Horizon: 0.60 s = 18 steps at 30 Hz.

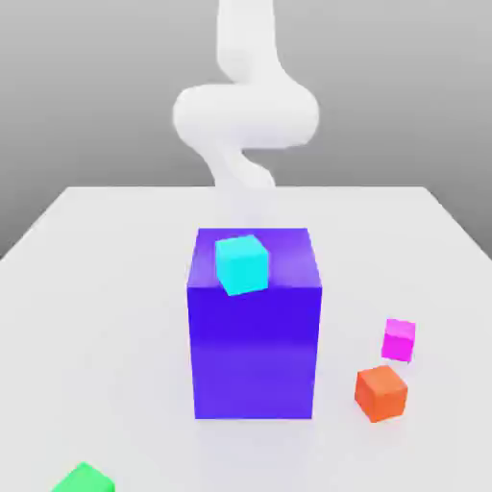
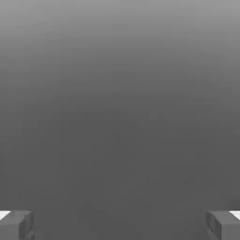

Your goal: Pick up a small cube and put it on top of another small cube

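Observation:
The small magenta cube [image 1: 399, 339] rests on the white table [image 1: 106, 288], toward the exterior view's right. Just in front of it, slightly nearer the middle, sits the small orange-red cube [image 1: 381, 392], with a narrow gap between the two. My white arm [image 1: 245, 115] rises behind the table's far edge, well away from both cubes. In the hand view my gripper [image 2: 120, 226] is open: its two grey fingertips [image 2: 16, 225] stand far apart against plain grey, with nothing between them.
A tall blue-purple block [image 1: 255, 327] stands mid-table with a cyan cube [image 1: 240, 263] on its top. A green cube [image 1: 85, 479] lies at the front edge on the exterior view's left.

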Tool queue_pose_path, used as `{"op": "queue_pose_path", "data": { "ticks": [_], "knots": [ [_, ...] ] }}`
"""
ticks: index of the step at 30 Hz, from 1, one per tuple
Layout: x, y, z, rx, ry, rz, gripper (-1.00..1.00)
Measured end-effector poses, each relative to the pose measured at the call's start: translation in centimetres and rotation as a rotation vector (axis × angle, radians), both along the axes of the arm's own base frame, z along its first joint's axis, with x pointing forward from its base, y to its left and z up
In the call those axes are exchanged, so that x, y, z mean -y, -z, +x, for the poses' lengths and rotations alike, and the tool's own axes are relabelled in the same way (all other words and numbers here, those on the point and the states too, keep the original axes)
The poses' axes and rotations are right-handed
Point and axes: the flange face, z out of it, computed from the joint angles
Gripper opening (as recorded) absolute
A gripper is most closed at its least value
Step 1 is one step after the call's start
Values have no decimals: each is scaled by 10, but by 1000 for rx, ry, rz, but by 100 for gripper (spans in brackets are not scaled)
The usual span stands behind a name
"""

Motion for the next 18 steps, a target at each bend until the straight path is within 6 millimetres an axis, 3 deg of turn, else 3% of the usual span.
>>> {"op": "queue_pose_path", "data": {
  "ticks": [4, 9, 13, 18],
  "knots": [
    [-49, 78, 29, -110, -171, -36, 0],
    [-114, 176, 35, -236, -378, -99, 0],
    [-162, 253, 16, -331, -544, -163, 0],
    [-207, 345, -30, -442, -749, -261, 0]
  ]
}}
